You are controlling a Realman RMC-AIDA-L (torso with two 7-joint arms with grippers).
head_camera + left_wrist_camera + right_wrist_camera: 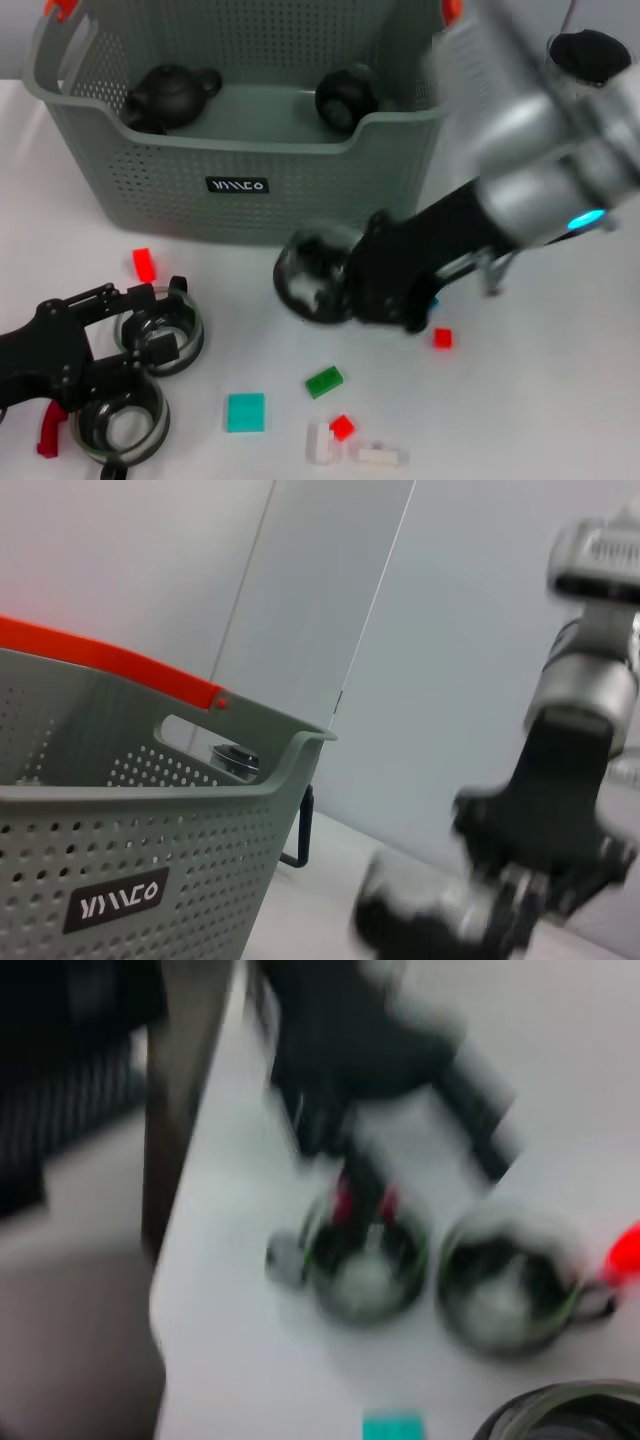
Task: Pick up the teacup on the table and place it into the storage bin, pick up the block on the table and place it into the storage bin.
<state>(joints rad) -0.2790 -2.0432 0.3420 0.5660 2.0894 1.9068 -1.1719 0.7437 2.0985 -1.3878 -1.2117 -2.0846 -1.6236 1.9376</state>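
Note:
A clear glass teacup (312,275) hangs just in front of the grey storage bin (250,160), and my right gripper (372,282) is shut on its right side. The left wrist view shows the same teacup (415,925) under the right gripper (525,835), beside the bin (150,830). Loose blocks lie on the table: red (143,263), green (323,381), teal (245,411), red (342,427), white (379,456) and a small red one (442,338). My left gripper (95,340) hovers at the near left above two more glass cups (165,335) (120,425).
Two black teapot-like pots (165,95) (345,97) sit inside the bin. The bin has orange clips (57,8) at its handles. The right wrist view shows the two glass cups (365,1265) (510,1290) and the teal block (392,1427). A red piece (47,432) lies by the left gripper.

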